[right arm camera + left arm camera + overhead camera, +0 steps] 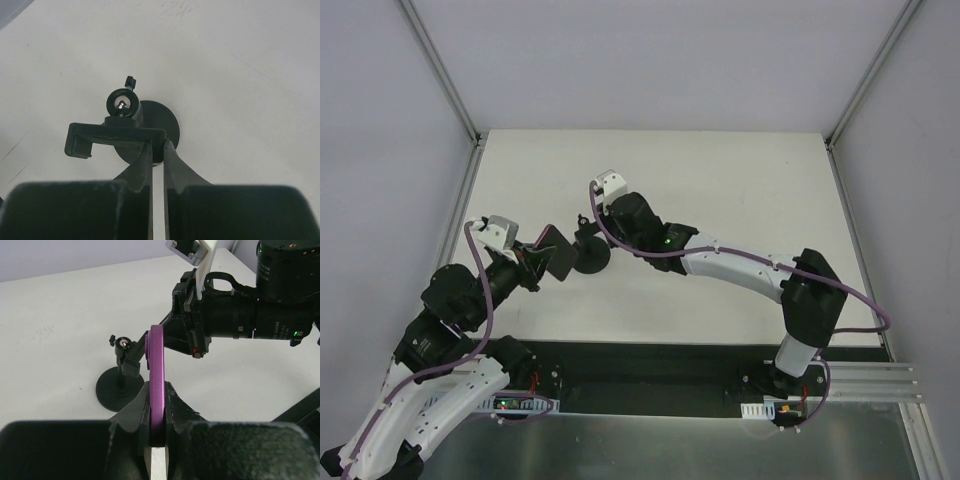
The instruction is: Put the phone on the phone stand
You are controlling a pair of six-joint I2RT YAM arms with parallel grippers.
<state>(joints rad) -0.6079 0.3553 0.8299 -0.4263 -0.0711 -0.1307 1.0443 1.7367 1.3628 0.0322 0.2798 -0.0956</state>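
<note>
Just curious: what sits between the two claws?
The phone stand, in the top view; left claw holds the phone, right claw grips the stand.

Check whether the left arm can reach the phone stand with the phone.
Probably yes: the phone in the left tool hangs right by the phone stand, but the right tool, shut on its holder, crowds the approach.

In the overhead view the stand (592, 256) sat on the table (720, 180) at mid-frame. The phone (553, 250) stood on edge just left of it, between the fingers of my left gripper (542, 262). My right gripper (603, 232) pinched the stand's holder from the upper right.
</note>
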